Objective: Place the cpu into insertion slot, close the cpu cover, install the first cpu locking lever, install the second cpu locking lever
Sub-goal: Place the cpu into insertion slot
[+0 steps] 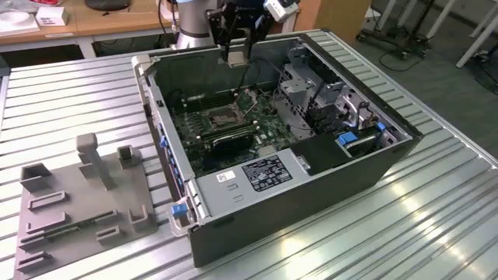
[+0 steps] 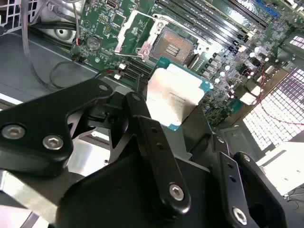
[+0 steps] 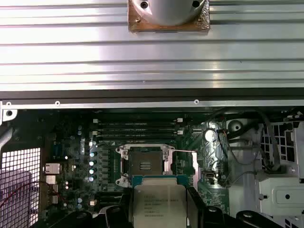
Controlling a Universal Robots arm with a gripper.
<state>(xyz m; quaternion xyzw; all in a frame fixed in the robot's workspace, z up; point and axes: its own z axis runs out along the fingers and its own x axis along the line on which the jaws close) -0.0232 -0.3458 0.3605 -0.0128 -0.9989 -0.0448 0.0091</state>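
My gripper (image 1: 235, 53) hangs above the far rim of the open computer case (image 1: 374, 169), shut on the cpu (image 1: 235, 58). In both wrist views the cpu (image 2: 173, 97) (image 3: 159, 204) shows its silvery top and green edge, pinched between the black fingers (image 2: 154, 137). Below it on the green motherboard lies the insertion slot (image 2: 173, 45) (image 3: 145, 165) (image 1: 220, 119), bare with its contact field showing. The cpu cover (image 2: 134, 27) stands swung open at one side of the slot. The cpu is well above the board and offset from the slot.
A grey parts fixture (image 1: 78, 204) lies on the ribbed metal table (image 1: 70, 99) at the exterior view's left. Inside the case are a drive cage (image 1: 311, 93), memory slots (image 3: 137, 127), loose cables (image 2: 52, 71) and a labelled power supply (image 1: 260, 172). The arm's base plate (image 3: 168, 14) sits beyond the case.
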